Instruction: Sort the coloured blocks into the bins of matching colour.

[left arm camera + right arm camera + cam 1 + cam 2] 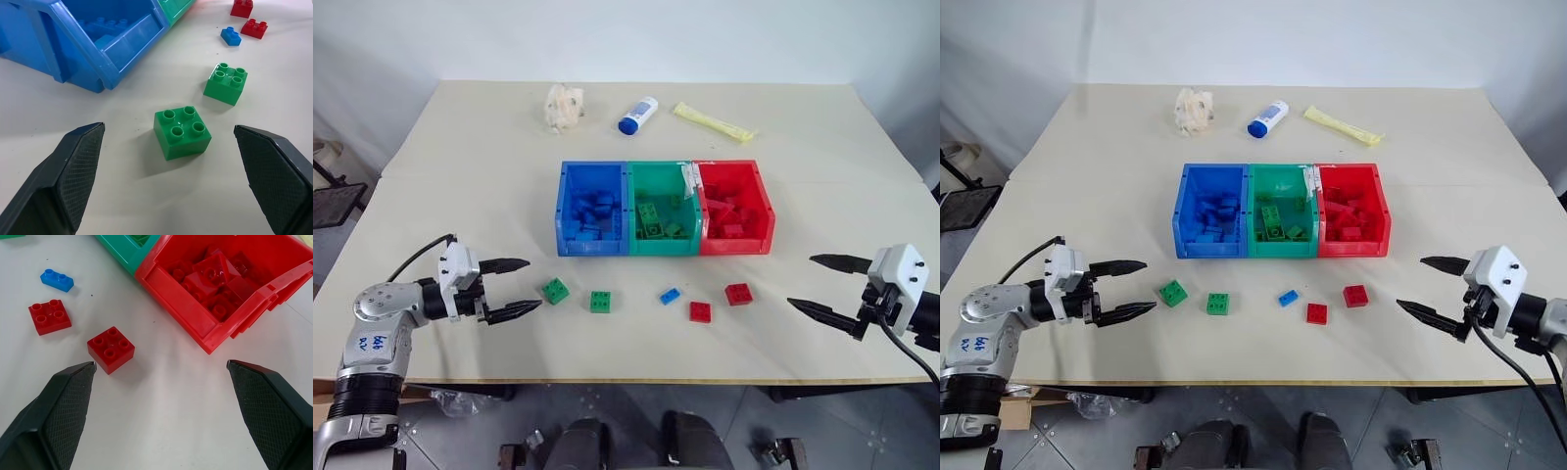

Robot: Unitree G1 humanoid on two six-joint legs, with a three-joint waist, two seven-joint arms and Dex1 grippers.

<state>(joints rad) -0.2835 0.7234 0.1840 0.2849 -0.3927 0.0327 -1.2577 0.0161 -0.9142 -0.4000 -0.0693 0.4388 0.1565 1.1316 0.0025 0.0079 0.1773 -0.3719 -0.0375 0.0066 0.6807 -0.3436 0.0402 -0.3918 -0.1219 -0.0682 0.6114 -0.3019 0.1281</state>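
Observation:
Three joined bins stand mid-table: blue bin (592, 209), green bin (661, 209), red bin (736, 207), each with bricks of its own colour inside. In front of them lie loose blocks: two green blocks (556, 290) (601, 302), a small flat blue block (670, 296) and two red blocks (701, 311) (738, 294). My left gripper (521, 285) is open, just left of the nearest green block (182, 131). To the right of the red blocks my right gripper (824, 285) is open, with the red block (111, 349) ahead of it.
At the table's far side lie a crumpled pale wad (564, 106), a white bottle with a blue cap (638, 116) and a yellow packet (713, 122). The table's front edge (626, 380) runs just below both grippers.

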